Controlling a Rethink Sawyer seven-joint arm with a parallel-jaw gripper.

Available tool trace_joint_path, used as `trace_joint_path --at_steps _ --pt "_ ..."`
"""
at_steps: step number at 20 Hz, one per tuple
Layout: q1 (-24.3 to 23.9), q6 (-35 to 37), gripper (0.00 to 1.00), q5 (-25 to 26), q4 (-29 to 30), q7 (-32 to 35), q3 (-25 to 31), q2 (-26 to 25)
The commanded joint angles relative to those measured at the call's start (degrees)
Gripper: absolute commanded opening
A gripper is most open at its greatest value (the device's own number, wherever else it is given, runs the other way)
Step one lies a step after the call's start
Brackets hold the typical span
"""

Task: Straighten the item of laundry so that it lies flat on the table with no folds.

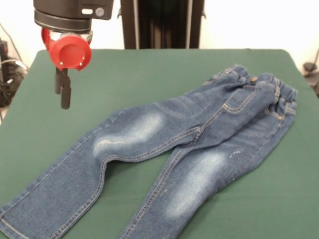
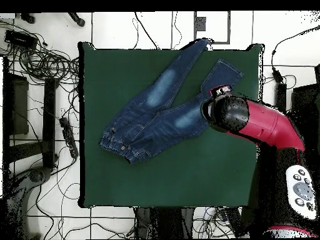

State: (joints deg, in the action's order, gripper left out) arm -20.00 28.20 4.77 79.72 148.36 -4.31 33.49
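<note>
Green worktop (image 1: 149,74) carries jeans (image 1: 189,134) spread diagonally, legs apart; our hand (image 1: 64,94) hangs empty above, fingers fully open.

Bright even light, soft shadows, washed-out background

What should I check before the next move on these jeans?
1. Claw clear of the cloth: ok, it hangs well above one leg of the jeans.
2. Claw empty: ok, nothing hangs from it.
3. Claw open or shut: open.
4. Jeans flat: not ok, wrinkles show near the waistband and crotch.
5. Legs on the table: not ok, the overhead view shows one cuff past the edge.
</note>
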Motion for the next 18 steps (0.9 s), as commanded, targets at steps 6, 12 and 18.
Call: trace_joint_path --at_steps 6,12,18 --pt "2.5 -7.5 1.0 14.5 6.9 -8.3 2.9 6.7" --pt "6.3 -6.4 1.0 16.7 12.6 -3.6 3.2 9.8" --pt "8.0 -5.9 1.0 16.6 13.9 -0.8 3.4 9.5"
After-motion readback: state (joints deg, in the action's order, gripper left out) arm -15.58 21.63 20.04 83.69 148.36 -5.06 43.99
